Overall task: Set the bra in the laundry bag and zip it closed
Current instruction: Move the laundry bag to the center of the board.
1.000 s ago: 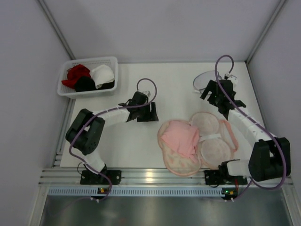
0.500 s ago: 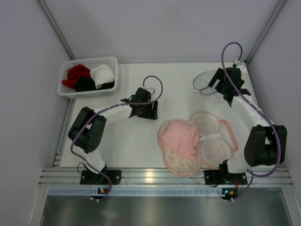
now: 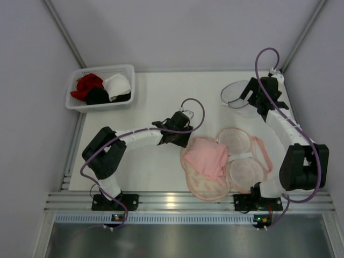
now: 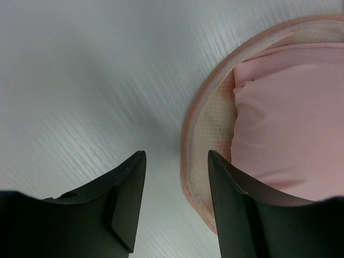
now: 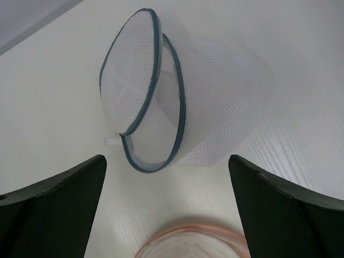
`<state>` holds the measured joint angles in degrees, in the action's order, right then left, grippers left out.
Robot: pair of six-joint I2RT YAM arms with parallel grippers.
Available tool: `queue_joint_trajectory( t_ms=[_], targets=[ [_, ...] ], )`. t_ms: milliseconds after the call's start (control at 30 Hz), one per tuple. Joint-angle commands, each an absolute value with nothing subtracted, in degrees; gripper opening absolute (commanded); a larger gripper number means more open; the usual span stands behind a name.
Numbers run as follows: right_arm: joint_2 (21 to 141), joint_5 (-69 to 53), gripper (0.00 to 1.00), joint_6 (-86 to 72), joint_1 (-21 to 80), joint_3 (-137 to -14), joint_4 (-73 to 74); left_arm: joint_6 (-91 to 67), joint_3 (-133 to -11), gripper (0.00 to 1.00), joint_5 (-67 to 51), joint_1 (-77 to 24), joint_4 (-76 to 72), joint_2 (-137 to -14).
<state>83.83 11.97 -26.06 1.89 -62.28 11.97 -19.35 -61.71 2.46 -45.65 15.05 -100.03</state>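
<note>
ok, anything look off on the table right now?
Nothing damaged. The bag lies splayed open, the bra bunched on its left half. A white mesh pouch lies tipped on its side at the far right.

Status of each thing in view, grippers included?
laundry bag: unzipped, spread open
bra: lying on the open bag, uncovered
mesh bag: open
basket: holding red, black, white garments
left gripper: open, empty, beside laundry bag's rim
right gripper: open, empty, facing mesh bag

A white table (image 3: 177, 86) sits between plain pale grey walls (image 3: 183, 32), an aluminium rail (image 3: 172, 201) along its near edge.
</note>
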Motion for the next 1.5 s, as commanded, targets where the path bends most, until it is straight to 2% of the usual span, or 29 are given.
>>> queue_joint_trajectory(
  t_ms=[0, 200, 333, 367, 433, 500, 533, 667, 767, 867, 1000, 1267, 1467],
  targets=[
    [80.51, 11.08, 0.98, -25.31, 0.62, -62.05, 9.84, -19.42, -63.37, 0.55, 8.61, -47.55, 15.99, -102.38],
    [80.07, 10.99, 0.98, -25.05, 0.62, -61.87, 10.02, -19.16, -63.81, 0.54, 5.63, -48.07, 15.91, -102.57],
    [80.77, 10.46, 0.98, -25.40, 0.62, -61.96, 9.67, -18.46, -64.68, 0.52, 7.73, -49.22, 15.91, -104.58],
    [80.77, 10.37, 0.98, -25.49, 0.62, -62.05, 9.49, -18.54, -64.77, 0.41, 8.95, -49.39, 15.91, -105.20],
    [81.21, 10.37, 0.99, -25.58, 0.53, -62.14, 9.41, -19.59, -65.30, 0.26, 10.19, -49.57, 15.91, -107.04],
    [81.56, 10.46, 0.99, -25.84, 0.62, -62.14, 9.32, -19.51, -66.26, 0.03, 12.12, -49.57, 16.00, -109.24],
    [81.74, 10.46, 0.99, -25.93, 0.62, -62.23, 9.14, -19.69, -66.62, 0.00, 13.00, -49.57, 15.82, -109.77],
    [82.97, 10.46, 0.99, -26.28, -1.49, -62.93, 8.96, -19.33, -68.99, 0.00, 14.33, -47.64, 15.47, -112.41],
    [85.07, 10.46, 0.99, -26.19, -2.11, -64.59, 9.14, -20.13, -72.15, 0.00, 13.89, -42.55, 15.38, -113.29],
    [87.35, 10.11, 0.99, -26.10, -2.81, -67.22, 9.31, -17.76, -78.11, 0.00, 15.11, -35.53, 15.38, -115.48],
    [90.25, 8.97, 0.99, -26.19, -2.99, -71.01, 9.85, -13.63, -85.58, 0.00, 16.43, -31.12, 16.43, -120.14],
    [97.11, 7.91, 0.98, -26.01, -2.99, -77.43, 10.63, -17.31, -102.62, 0.00, 14.50, -19.79, 17.14, -131.91],
    [99.49, 8.26, 0.91, -26.10, -2.90, -79.36, 11.25, -22.41, -112.83, 0.00, 20.03, -16.44, 17.14, -137.81]
  ],
)
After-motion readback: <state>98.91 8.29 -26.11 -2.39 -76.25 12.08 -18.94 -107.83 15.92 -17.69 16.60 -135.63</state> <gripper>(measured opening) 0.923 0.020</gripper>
